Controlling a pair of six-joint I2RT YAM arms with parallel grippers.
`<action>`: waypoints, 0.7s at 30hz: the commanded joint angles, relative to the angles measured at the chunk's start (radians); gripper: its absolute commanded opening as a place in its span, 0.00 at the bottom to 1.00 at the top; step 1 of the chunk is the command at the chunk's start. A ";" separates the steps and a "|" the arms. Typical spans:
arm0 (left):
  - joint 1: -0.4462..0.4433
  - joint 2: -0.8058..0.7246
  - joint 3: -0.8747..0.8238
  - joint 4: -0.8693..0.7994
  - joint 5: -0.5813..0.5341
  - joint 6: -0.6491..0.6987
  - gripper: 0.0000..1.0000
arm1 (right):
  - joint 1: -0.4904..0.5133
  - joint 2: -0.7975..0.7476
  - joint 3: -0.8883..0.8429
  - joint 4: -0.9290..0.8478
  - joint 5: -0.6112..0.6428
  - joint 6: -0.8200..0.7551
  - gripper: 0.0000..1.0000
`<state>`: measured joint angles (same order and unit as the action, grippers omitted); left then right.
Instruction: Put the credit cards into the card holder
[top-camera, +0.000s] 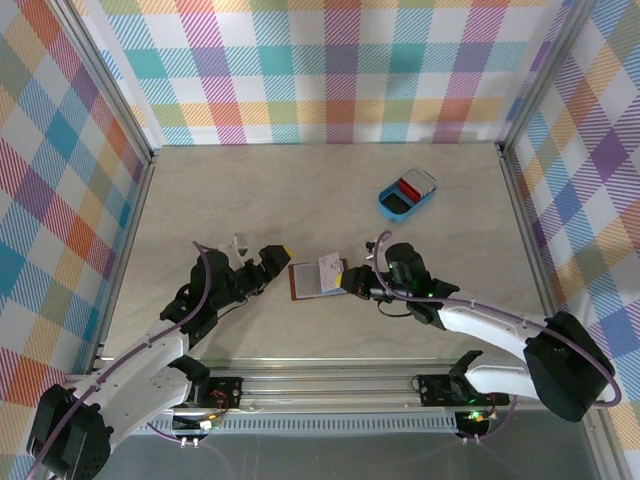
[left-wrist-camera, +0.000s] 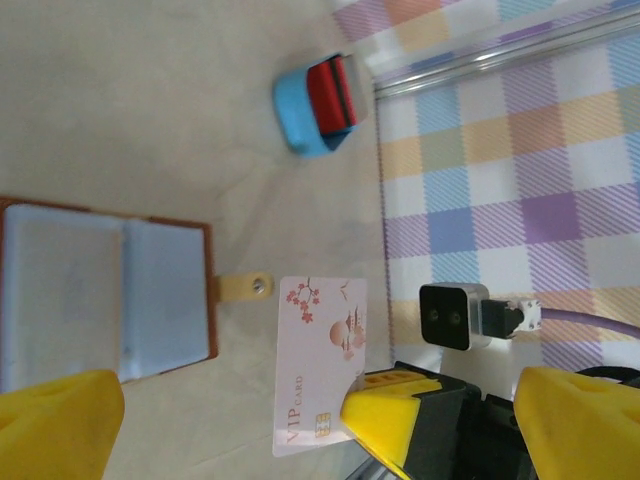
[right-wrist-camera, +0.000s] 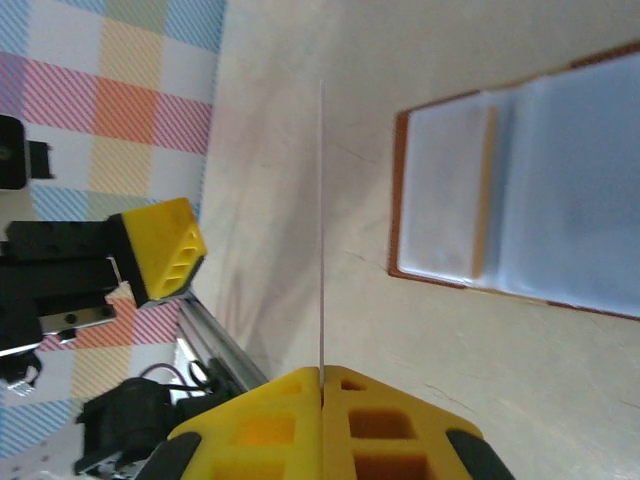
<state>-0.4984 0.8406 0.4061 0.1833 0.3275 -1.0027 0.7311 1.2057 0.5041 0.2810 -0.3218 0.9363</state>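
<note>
While pinching the VIP card (right-wrist-camera: 322, 230) upright by one edge in the closed right gripper (right-wrist-camera: 322, 375), close by the open card holder (top-camera: 312, 281) midway along the table's (top-camera: 250, 190) near edge, tilt flat and feed a corner into a lining pocket (right-wrist-camera: 590, 180). Keep left gripper (top-camera: 262, 252), spread wide beside the holder, ready to pin leather. Then fetch red cards (top-camera: 412, 185) from blue tray (top-camera: 385, 203), far right.
</note>
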 joint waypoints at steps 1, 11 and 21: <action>0.004 -0.002 -0.006 0.024 0.039 -0.006 1.00 | 0.019 0.032 -0.002 0.011 0.018 -0.051 0.00; 0.005 0.160 0.009 0.074 0.098 0.033 0.95 | 0.028 0.074 -0.027 0.044 0.065 -0.066 0.00; 0.004 0.265 0.016 0.177 0.125 0.081 0.83 | 0.028 0.142 -0.008 0.065 0.084 -0.076 0.00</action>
<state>-0.4984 1.0760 0.4026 0.2901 0.4149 -0.9474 0.7536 1.3296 0.4877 0.3054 -0.2493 0.8803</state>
